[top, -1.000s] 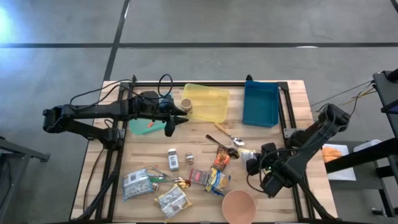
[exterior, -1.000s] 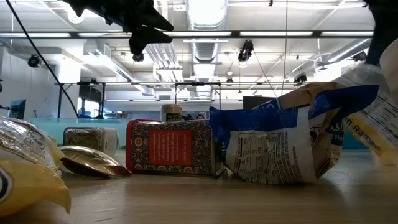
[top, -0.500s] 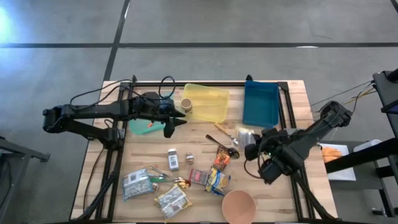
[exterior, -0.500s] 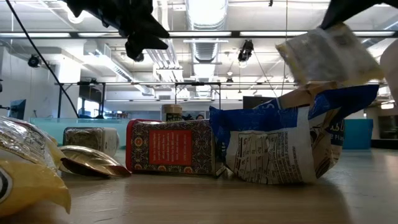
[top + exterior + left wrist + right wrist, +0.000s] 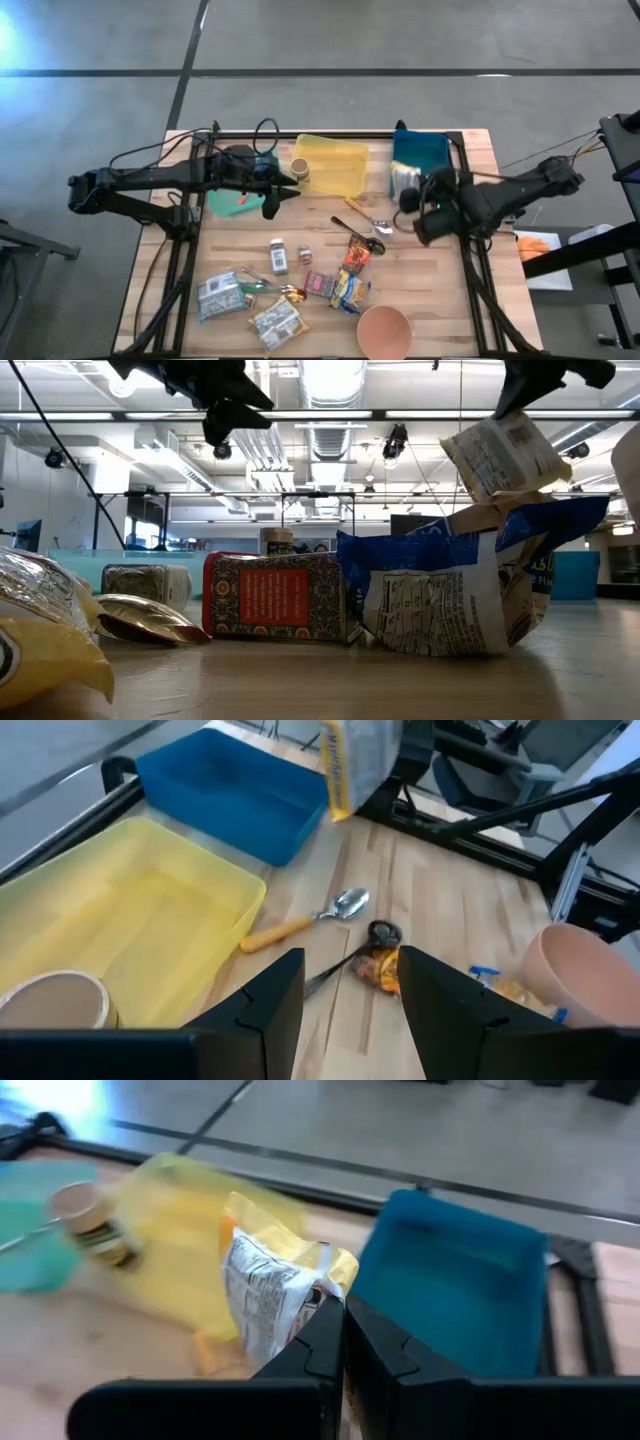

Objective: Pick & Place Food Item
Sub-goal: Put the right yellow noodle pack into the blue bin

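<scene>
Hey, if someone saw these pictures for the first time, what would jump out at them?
First, the crinkled snack packet pinched in the right claw, held in the air over the blue bin at the table's far right. Next, the heap of packets and a pink bowl near the front edge.

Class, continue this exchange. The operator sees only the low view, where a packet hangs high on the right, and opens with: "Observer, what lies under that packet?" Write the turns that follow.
Observer: From above, the packet hangs over the blue bin's edge, on the side nearest the yellow bin.
Operator: How is it held?
Observer: The right wrist view shows the right gripper with its jaws shut on the packet's end.
Operator: And the other arm?
Observer: The left gripper holds nothing. Its jaws are apart, and it is beside the teal tray.
</scene>
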